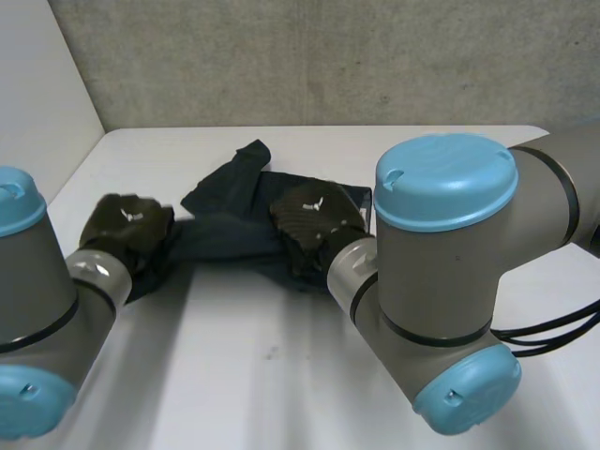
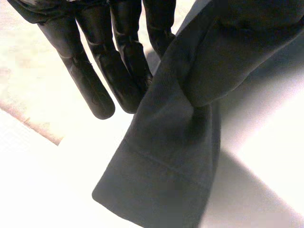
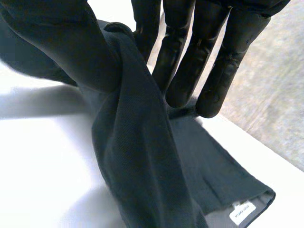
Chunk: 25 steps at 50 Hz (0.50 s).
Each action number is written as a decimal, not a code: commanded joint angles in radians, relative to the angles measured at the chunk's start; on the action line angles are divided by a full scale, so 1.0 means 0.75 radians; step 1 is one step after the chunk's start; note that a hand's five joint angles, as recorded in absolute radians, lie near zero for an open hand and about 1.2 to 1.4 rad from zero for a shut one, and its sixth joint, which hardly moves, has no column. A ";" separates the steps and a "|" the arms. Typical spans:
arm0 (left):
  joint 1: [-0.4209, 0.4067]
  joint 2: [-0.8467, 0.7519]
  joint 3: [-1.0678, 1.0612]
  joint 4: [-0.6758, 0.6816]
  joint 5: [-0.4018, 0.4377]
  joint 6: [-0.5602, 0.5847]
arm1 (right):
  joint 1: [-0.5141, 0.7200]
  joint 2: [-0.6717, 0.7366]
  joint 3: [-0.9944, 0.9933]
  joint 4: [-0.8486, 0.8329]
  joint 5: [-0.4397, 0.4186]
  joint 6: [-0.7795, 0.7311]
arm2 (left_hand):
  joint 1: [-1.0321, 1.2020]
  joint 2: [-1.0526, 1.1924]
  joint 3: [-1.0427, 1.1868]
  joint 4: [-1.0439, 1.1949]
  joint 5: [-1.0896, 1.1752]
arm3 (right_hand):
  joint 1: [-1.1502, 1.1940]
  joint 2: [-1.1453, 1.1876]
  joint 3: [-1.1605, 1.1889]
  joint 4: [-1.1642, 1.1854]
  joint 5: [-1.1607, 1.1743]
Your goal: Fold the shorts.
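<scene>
Head view: dark navy shorts [image 1: 230, 234] sit mid-way across the white surface [image 1: 281, 375], stretched side to side between both hands, with one flap pointing toward the grey wall [image 1: 328, 56]. The left hand [image 1: 127, 225] pinches the left end, straight fingers [image 2: 118, 71] against a cloth-covered thumb. The right hand [image 1: 314, 225] pinches the right end the same way, near a white label [image 3: 242, 212].
</scene>
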 commanded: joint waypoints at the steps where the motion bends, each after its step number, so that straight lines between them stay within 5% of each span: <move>1: -0.017 0.002 -0.083 -0.069 0.007 0.225 | -0.017 -0.013 0.068 0.132 -0.091 -0.067 | 0.332 0.268 0.276 0.260 0.325 | 0.265 0.012 -0.001 -0.006 0.028; 3: -0.019 0.013 -0.091 -0.067 0.013 0.219 | -0.021 -0.023 0.105 0.140 -0.099 -0.060 | 0.332 0.268 0.276 0.260 0.325 | -0.158 -0.411 -0.424 -0.429 -0.395; 8: -0.028 0.021 -0.100 -0.066 0.013 0.200 | -0.044 -0.128 0.207 0.144 -0.095 -0.042 | 0.332 0.268 0.276 0.260 0.325 | -0.464 -0.717 -0.730 -0.735 -0.701; 17: -0.017 0.021 -0.110 -0.048 0.021 0.135 | -0.212 -0.271 0.503 0.107 -0.132 0.019 | 0.332 0.268 0.276 0.260 0.325 | -0.641 -0.893 -0.907 -0.912 -0.877; 25: -0.005 0.013 -0.093 -0.042 0.023 0.119 | -0.251 -0.271 0.765 -0.158 -0.210 0.021 | 0.332 0.268 0.276 0.260 0.325 | -0.735 -0.987 -1.001 -1.006 -0.971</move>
